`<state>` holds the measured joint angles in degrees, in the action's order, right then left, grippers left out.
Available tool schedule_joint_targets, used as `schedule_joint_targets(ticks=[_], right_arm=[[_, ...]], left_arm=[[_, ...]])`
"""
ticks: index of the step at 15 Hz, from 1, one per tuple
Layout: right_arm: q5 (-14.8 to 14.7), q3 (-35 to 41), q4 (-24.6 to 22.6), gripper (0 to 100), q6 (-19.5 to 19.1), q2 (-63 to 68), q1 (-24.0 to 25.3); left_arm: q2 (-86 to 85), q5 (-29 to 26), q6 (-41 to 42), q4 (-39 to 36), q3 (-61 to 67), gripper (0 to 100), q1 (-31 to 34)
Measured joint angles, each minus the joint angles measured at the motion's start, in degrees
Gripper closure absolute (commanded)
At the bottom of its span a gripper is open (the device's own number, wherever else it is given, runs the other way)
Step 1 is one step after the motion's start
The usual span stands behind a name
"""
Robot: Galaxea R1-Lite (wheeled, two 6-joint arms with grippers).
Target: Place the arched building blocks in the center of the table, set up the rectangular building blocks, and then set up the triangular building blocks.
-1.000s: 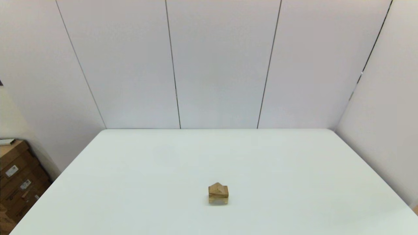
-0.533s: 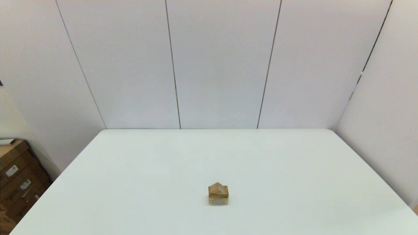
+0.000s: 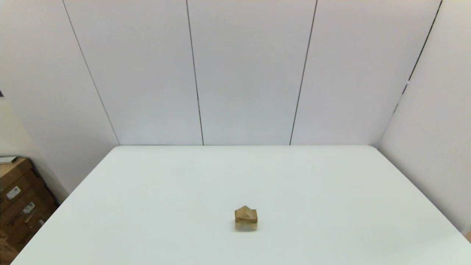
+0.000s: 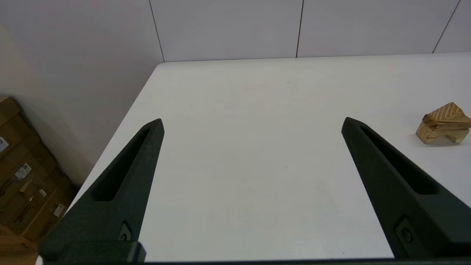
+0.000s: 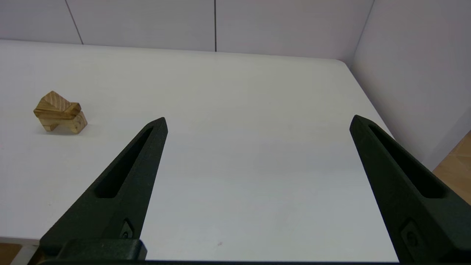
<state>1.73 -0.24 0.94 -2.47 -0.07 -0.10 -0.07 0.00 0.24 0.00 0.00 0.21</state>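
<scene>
Three blocks stacked mid-counter (image 3: 331, 184)
Triangle (image 3: 245, 212) tops slab (image 3: 246, 219) over arch (image 3: 245, 226), its hollow barely visible; left pincer (image 4: 252, 123) and right pincer (image 5: 257, 121) both splayed, holding nothing

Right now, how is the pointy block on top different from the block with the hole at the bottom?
The triangular block has a peaked ridge; the arched block has a hollow underneath. The triangular block sits topmost; the arched block stands on the table. Both are tan wood.
</scene>
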Motion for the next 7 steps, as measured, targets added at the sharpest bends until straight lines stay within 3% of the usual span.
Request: schedule_joint_targets(ticks=[7], right_arm=[[0.02, 0.00, -0.06, 0, 0.22, 0.00, 0.00]], left_arm=[[0.00, 0.00, 0.00, 0.00, 0.00, 0, 0.00]])
